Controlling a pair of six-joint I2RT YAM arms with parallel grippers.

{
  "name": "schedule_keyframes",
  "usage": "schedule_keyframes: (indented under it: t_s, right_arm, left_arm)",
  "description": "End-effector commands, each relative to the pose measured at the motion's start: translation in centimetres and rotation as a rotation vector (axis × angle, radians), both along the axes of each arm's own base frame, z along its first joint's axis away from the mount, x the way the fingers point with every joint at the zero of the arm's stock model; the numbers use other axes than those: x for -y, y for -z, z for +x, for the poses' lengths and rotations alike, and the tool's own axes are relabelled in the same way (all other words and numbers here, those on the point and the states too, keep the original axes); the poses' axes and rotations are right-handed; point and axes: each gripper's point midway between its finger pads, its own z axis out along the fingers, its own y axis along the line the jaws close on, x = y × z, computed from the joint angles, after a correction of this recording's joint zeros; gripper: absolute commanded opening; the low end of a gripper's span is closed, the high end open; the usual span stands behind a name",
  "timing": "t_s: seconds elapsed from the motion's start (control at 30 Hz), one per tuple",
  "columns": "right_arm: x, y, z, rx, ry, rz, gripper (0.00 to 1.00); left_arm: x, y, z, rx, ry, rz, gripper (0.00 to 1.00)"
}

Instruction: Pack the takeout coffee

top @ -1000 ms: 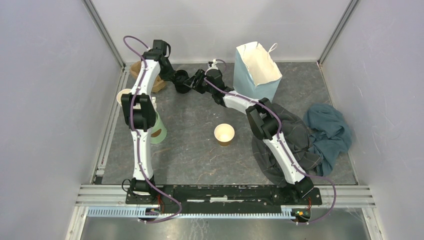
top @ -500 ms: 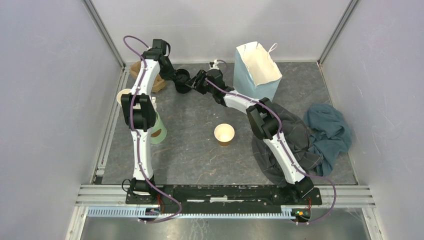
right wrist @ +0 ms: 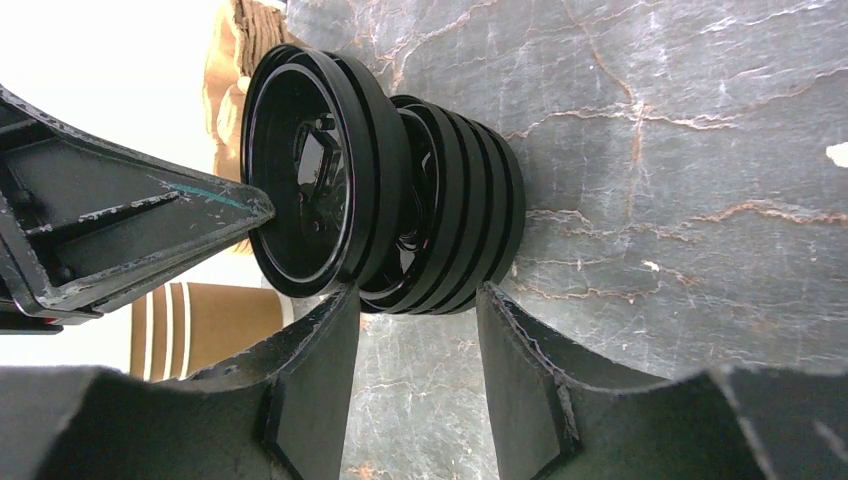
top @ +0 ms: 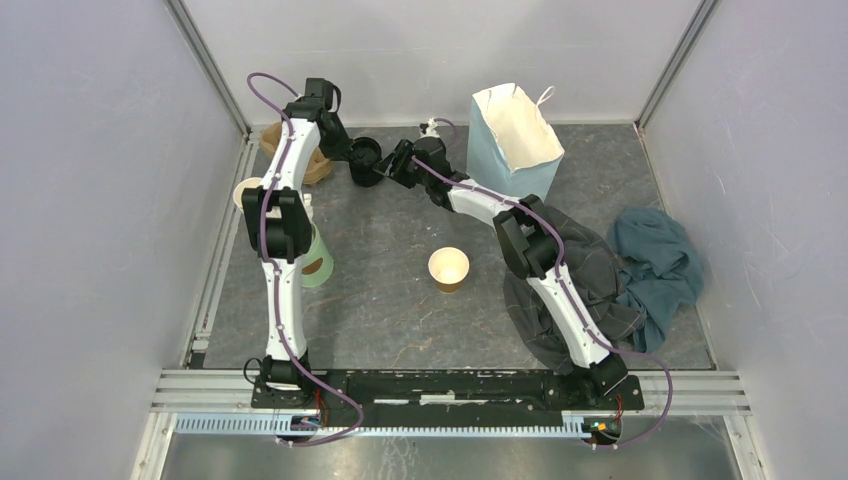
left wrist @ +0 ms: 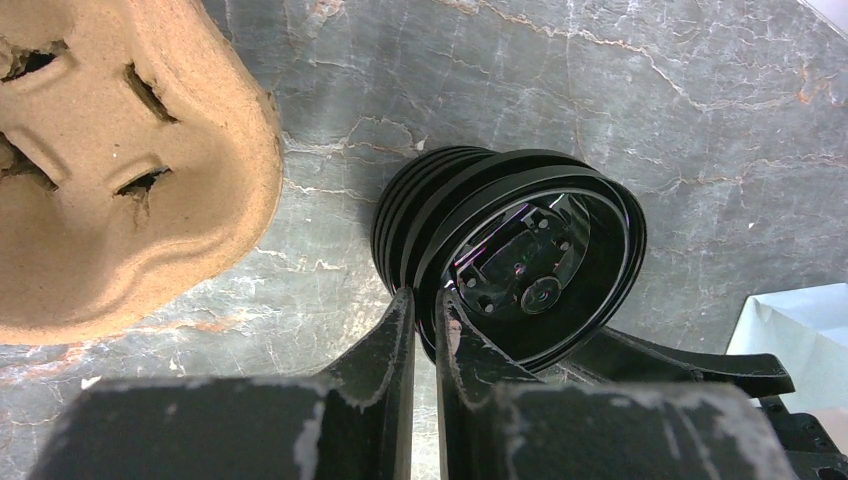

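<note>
A: Jaws?
B: The left gripper (left wrist: 425, 305) pinches one black lid (left wrist: 600, 205) by its rim. The right gripper (right wrist: 415, 295) straddles the lid stack (right wrist: 470, 190); grip unclear.
A: Coffee?
B: An open paper cup (top: 449, 268) stands at the middle of the table (top: 380, 300).

Lids (left wrist: 510, 250): glossy black. Surface (left wrist: 700, 100): grey, marbled w/ white & rust veins. Carrier (left wrist: 110, 160), upper left: tan pulp. Bag (top: 515, 140): pale blue outside, cream inside. Cup (top: 449, 268), centre: brown, cream inside. Green cup (top: 318, 262), left. Grey cloth (top: 580, 290) & teal cloth (top: 655, 260), right. Arms (top: 280, 290): white, black joints, purple cables.
</note>
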Motion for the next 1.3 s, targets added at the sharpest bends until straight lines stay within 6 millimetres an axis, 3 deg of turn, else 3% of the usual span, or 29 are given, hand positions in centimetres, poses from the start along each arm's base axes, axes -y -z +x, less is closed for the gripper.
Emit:
schedule_keyframes:
  t_s: [0.0,0.6,0.77,0.97,1.13,1.27]
  right_arm:
    - [0.0,-3.1,1.1,0.079,0.014,0.000,0.52]
    - [0.3,-3.7,0.9,0.128,-0.025,-0.090,0.53]
    - [1.4,-6.1,-0.5,0.170,-0.072,-0.127,0.56]
    - [1.9,-8.4,-1.3,0.249,-0.148,-0.166,0.66]
    - [1.8,-10.1,-1.7,0.260,-0.185,-0.114,0.77]
    - [2.3,-12.4,-1.2,0.285,-0.163,-0.072,0.88]
  left_arm:
    - [0.8,-3.9,0.4,0.078,-0.015,-0.053,0.02]
    - [0.3,-4.2,0.0,0.069,-0.031,-0.046,0.02]
    - [-0.4,-5.7,-0.2,0.089,-0.028,-0.059,0.02]
    - [0.4,-6.1,-0.2,0.095,-0.007,-0.111,0.02]
    - [0.5,-6.9,-0.4,0.119,0.038,-0.097,0.02]
    - [-0.6,-7.2,-1.3,0.122,0.041,-0.018,0.02]
